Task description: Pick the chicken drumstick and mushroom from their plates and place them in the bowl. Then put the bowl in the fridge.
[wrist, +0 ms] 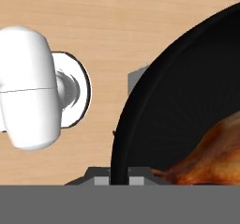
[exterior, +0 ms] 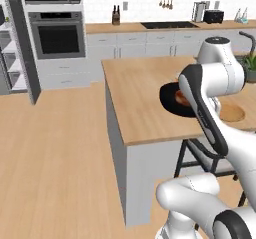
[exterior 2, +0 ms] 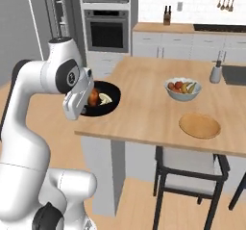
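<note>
The black bowl [exterior 2: 109, 93] is held up near the island counter's left edge, and it also shows in the left base view [exterior: 170, 99], partly behind my arm. Inside it lie the reddish-brown chicken drumstick [exterior 2: 93, 97] and the small pale mushroom [exterior 2: 105, 98]. In the hand view the bowl's rim [wrist: 123, 124] runs down between my fingertips, with the drumstick [wrist: 211, 157] just inside it. My gripper [wrist: 119, 178] is shut on that rim. One wooden plate [exterior 2: 199, 125] lies bare on the counter to the right. The grey fridge [exterior: 22, 48] stands open at the far left, its white shelves showing.
A grey-blue fruit bowl [exterior 2: 182, 89] sits behind the plate. A dark-legged stool [exterior 2: 187, 173] stands under the counter's near edge. The black wall oven [exterior: 57, 35] is beside the fridge. Open wood floor [exterior: 55, 148] lies between island and fridge.
</note>
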Controlling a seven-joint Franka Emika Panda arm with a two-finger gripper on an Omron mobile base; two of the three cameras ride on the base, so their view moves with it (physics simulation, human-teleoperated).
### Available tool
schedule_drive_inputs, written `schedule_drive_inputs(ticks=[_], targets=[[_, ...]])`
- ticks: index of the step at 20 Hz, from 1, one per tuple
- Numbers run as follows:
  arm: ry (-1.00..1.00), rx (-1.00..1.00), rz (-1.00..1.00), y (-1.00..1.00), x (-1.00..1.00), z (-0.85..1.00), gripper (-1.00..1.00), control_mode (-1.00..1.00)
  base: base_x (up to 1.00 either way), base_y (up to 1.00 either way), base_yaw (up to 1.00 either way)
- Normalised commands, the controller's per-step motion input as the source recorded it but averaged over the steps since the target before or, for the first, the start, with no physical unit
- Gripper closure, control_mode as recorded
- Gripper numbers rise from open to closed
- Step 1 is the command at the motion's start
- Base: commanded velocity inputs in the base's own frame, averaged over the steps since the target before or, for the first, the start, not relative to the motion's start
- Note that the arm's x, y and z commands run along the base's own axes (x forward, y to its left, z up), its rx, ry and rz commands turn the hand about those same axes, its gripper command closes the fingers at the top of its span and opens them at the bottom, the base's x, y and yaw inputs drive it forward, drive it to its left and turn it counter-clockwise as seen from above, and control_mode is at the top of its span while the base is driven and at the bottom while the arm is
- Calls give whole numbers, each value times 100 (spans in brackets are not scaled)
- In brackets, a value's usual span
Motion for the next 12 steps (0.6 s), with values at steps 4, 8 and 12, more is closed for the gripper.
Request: schedule_drive_inputs(ticks=[4, 8, 12], targets=[[0, 0, 0, 0, 0, 0, 100, 100, 16, 100, 0], [0, 0, 0, 0, 0, 0, 100, 100, 25, 100, 0], [0, 0, 0, 0, 0, 0, 100, 100, 65, 100, 0]])
